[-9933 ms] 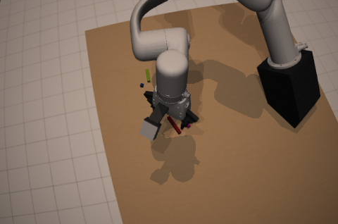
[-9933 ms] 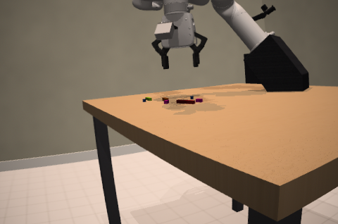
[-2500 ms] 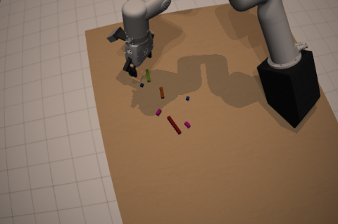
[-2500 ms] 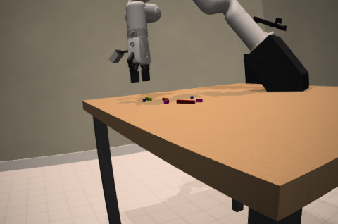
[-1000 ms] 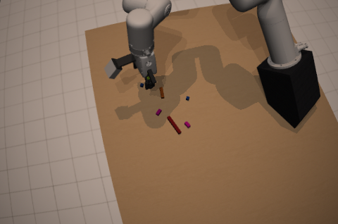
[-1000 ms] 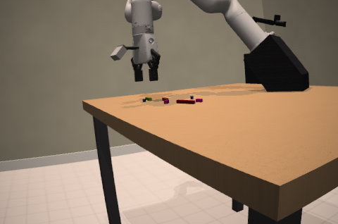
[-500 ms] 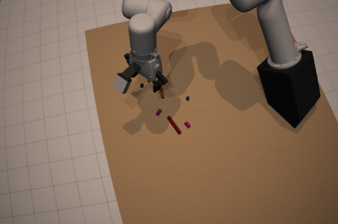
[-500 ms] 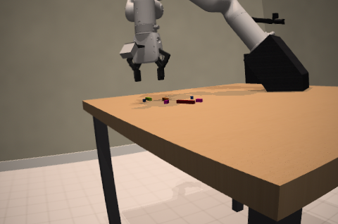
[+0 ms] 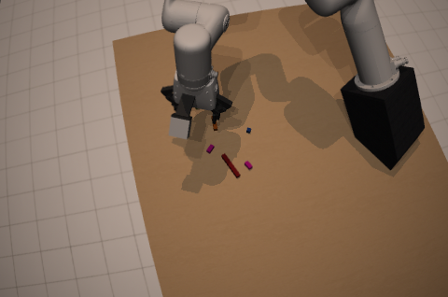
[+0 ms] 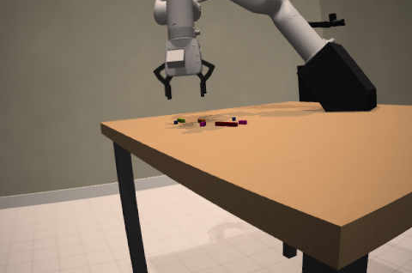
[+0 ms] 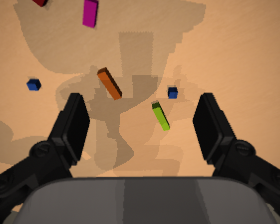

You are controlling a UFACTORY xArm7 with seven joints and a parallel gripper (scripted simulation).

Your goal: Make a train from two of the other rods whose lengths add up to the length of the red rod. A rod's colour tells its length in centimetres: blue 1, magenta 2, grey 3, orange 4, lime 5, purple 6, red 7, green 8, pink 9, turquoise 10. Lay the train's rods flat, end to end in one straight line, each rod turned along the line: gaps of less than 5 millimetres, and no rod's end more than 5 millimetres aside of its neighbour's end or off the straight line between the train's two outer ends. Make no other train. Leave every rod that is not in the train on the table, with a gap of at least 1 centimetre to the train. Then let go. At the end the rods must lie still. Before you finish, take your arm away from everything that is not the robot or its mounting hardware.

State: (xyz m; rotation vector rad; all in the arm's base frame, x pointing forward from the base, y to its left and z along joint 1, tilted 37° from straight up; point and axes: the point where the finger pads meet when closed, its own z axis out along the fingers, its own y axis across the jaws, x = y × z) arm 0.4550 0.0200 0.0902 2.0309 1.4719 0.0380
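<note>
The red rod [image 9: 231, 165] lies flat on the table, with one magenta rod [image 9: 210, 148] to its left and another magenta rod [image 9: 248, 164] to its right. An orange rod [image 11: 109, 83] and a lime rod [image 11: 160, 115] lie apart, nearly parallel to each other, under my gripper [image 11: 141, 106]. One blue cube [image 11: 172, 92] sits close to the lime rod's far end, and another blue cube [image 11: 33, 85] lies off to the right. My gripper [image 10: 184, 91] is open and empty, well above the table. In the top view the arm hides the lime rod.
The robot's black base [image 9: 385, 116] stands at the table's right side. The table's left edge [image 9: 126, 134] is near the rods. All rods lie in a loose cluster [image 10: 210, 121] near the table's far left corner.
</note>
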